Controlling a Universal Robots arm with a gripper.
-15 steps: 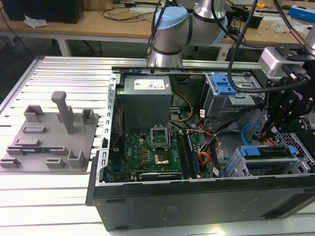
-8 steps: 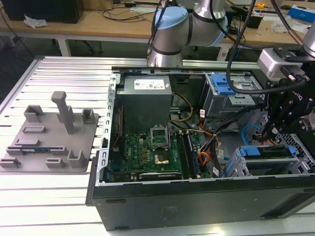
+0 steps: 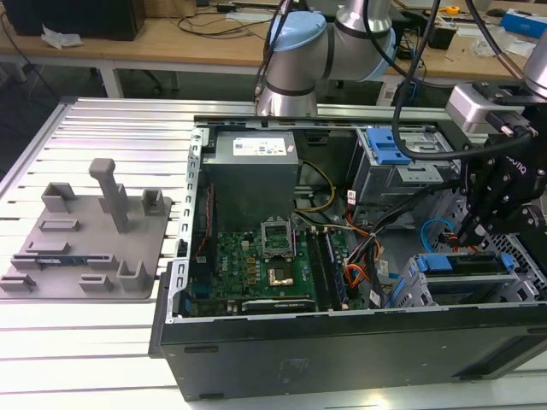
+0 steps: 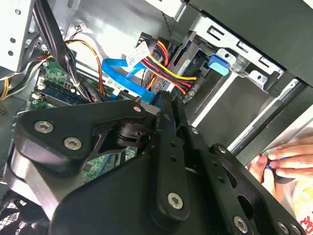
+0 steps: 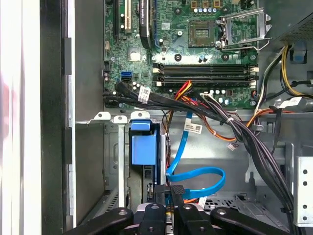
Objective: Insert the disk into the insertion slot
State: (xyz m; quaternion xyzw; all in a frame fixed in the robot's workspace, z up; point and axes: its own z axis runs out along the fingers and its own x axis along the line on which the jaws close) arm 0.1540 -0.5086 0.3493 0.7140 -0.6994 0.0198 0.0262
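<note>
Exterior view: gripper (image 3: pixel 475 232) stands at 12 o'clock directly over the disk (image 3: pixel 466 263); disk lies on edge in the insertion slot (image 3: pixel 513 289), long axis 9 to 3; gripper fingers drawn together, grasp unconfirmed.

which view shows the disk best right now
The first wrist view: the disk stands edge-on in its blue carrier inside the grey drive cage, just beyond the gripper. The exterior view shows its blue carrier lying in the cage below the gripper. In the second wrist view I cannot pick it out with confidence.
</note>
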